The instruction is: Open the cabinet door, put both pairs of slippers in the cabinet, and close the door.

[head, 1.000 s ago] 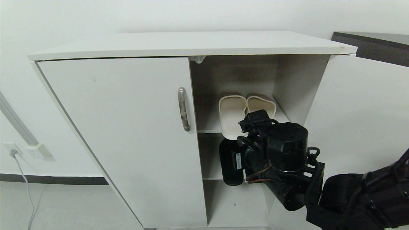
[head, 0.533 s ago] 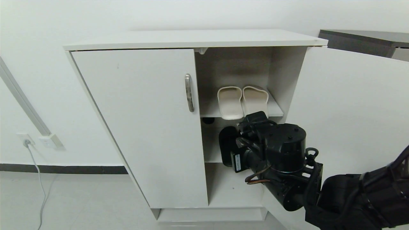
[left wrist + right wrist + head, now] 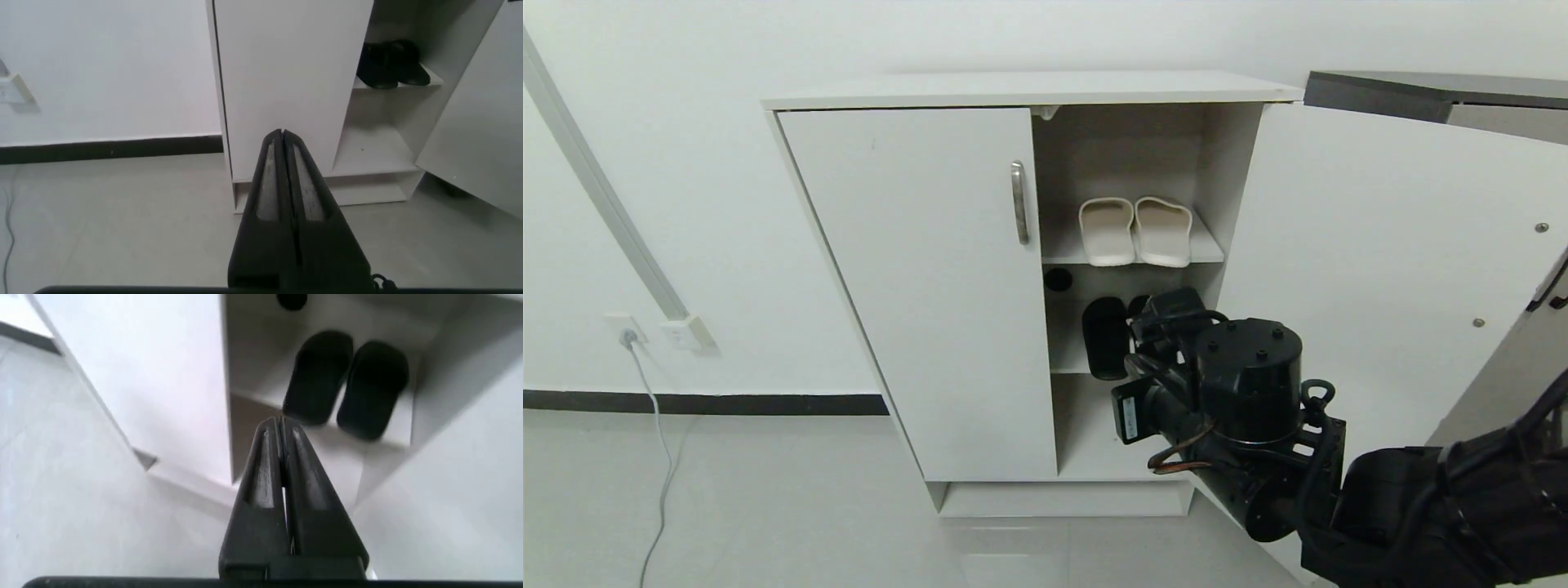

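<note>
Cabinet (image 3: 1029,82) of smooth white laminate, boxy and flat-topped, set against a plain white wall (image 3: 645,122). Left door (image 3: 931,286) shut, with a slim brushed-metal bar handle (image 3: 1019,214) upright near its inner edge; right door (image 3: 1380,245) swung wide.

Cream slippers (image 3: 1135,231), moulded and round-ended, side by side at the front edge of the upper shelf (image 3: 1062,249). Black slippers (image 3: 1104,336), matte and oval, paired on the middle shelf (image 3: 1066,359), close to its front edge.

Right gripper (image 3: 282,433) pressed fully closed on nothing, poised before the open compartment, pointing toward the black pair yet apart from it. Left gripper (image 3: 282,143) likewise clamped together and empty, facing the shut door from well back.

Floor (image 3: 727,506) of pale grey tile, glossy and faintly reflective. Dark skirting strip (image 3: 686,402) along the wall's foot. White socket (image 3: 625,335) with a grey cable (image 3: 658,457) trailing down to the floor, slanted white conduit (image 3: 596,188) above it. Grey-topped unit (image 3: 1421,86) behind the open door.
</note>
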You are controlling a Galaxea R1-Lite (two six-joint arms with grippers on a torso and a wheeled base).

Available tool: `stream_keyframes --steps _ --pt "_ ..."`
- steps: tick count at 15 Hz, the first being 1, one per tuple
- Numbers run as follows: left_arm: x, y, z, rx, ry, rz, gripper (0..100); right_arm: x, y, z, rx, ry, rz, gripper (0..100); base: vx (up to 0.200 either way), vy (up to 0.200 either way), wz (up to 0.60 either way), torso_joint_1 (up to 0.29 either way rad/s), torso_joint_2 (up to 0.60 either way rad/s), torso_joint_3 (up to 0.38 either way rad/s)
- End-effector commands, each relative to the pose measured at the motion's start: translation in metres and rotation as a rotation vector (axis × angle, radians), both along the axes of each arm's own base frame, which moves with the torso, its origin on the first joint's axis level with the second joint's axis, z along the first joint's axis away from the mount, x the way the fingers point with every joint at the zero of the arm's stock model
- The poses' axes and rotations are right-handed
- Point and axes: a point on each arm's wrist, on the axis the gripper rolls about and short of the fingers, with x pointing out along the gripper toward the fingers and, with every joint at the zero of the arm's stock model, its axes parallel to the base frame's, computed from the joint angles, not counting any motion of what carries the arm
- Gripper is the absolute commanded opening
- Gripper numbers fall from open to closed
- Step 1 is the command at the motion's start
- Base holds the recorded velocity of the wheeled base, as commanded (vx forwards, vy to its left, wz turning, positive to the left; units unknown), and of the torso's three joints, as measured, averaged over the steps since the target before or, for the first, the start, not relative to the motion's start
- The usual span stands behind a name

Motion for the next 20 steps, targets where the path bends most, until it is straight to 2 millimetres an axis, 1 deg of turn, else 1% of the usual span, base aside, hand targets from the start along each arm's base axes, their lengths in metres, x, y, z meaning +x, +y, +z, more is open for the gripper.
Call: stream_keyframes --steps 1,14,18,20 --pt "0.0001 0.0000 -0.0001 0.000 0.002 0.000 0 0.0004 -0.0004 -0.0017 -0.004 0.003 -0.002 0 0.000 0.000 0.00 0.000 0.00 0.000" --pt "0.0001 0.0000 -0.0002 0.000 0.003 0.000 0 -0.0003 -0.0005 -0.0016 -0.006 0.002 -0.004 0 0.000 0.000 0.00 0.000 0.00 0.000" --pt "0.0001 0.0000 -0.0001 0.000 0.002 0.000 0 -0.0003 -0.0005 -0.0017 -0.009 0.003 -0.003 0 0.000 0.000 0.00 0.008 -0.18 -0.286" --pt "0.0001 0.0000 -0.0001 0.000 0.002 0.000 0 -0.0003 -0.0005 -0.0017 -0.009 0.003 -0.003 0 0.000 0.000 0.00 0.051 -0.52 -0.374"
